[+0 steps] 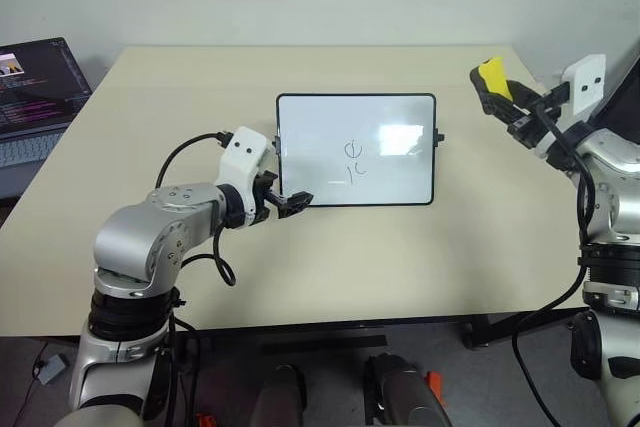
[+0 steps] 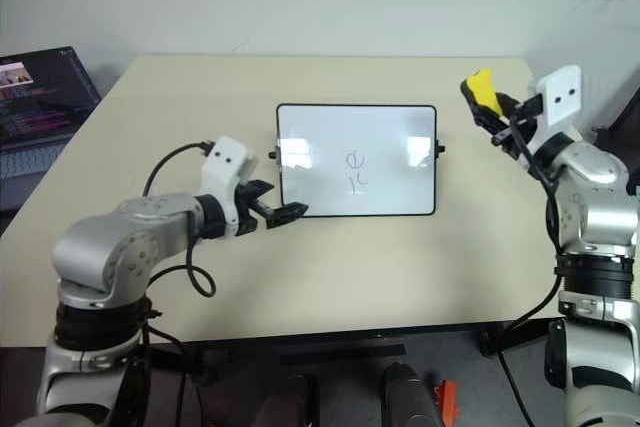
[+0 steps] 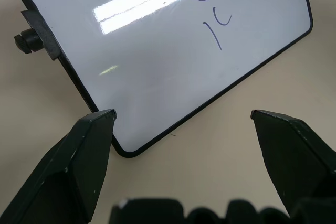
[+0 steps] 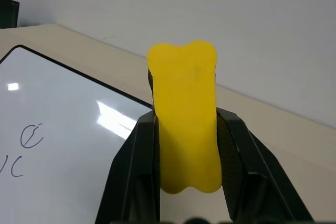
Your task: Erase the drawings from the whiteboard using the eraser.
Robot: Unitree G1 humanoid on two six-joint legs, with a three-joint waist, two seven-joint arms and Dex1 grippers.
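Whiteboard (image 1: 400, 172) stands at mid-table (image 1: 330, 267), and we note the drawings (image 1: 352, 159) near its centre, unerased. Our left gripper (image 1: 292, 202), fingers apart, sits at the board's lower left corner. Our right gripper (image 1: 497, 99), raised above the table's right side, clamps the eraser (image 1: 493, 76).
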